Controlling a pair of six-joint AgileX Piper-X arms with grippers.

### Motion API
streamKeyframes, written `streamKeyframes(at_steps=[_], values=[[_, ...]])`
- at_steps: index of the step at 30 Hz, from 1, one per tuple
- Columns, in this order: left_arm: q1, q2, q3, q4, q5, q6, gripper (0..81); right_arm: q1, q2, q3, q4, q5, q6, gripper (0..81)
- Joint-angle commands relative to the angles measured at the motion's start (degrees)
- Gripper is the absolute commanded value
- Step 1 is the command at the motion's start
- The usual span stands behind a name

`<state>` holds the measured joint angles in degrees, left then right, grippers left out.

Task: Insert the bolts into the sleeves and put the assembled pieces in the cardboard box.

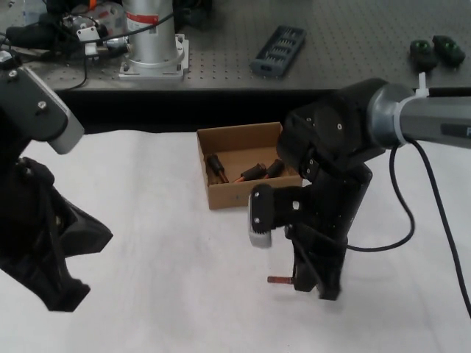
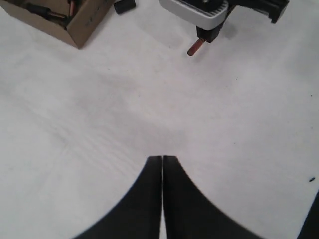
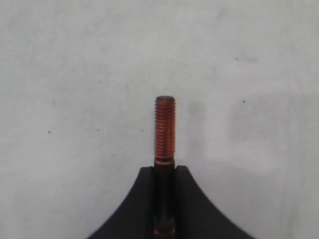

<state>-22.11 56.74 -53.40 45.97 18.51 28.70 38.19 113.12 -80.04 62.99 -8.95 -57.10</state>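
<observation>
So far I count 3 assembled pieces (image 1: 254,171) in the cardboard box (image 1: 228,195); near it my right gripper (image 3: 164,170) pinches a bare bolt (image 3: 165,124), 1 sleeve (image 2: 124,6) waits beside the box, and my left gripper (image 2: 162,160) hangs well away, fingers pressed together on nothing.

no legible text, labels or numbers anywhere

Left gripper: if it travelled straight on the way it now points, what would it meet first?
Most likely the white cloth, bare ahead of the shut left gripper. The copper threaded bolt in the right gripper lies beyond, slightly aside; depth unclear.
</observation>
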Motion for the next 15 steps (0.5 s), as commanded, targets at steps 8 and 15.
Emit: streamKeyframes(at_steps=[8, 15], values=[[0.1, -0.7, -0.1, -5.9, 0.2, 9.0, 0.6, 0.0, -1.4, -0.8, -4.8, -0.6, -36.1, 2.7], [0.1, -0.7, -0.1, -7.5, 0.2, 12.5, 0.6, -0.1, -1.4, -0.8, -4.8, 1.9, -55.5, 2.7]])
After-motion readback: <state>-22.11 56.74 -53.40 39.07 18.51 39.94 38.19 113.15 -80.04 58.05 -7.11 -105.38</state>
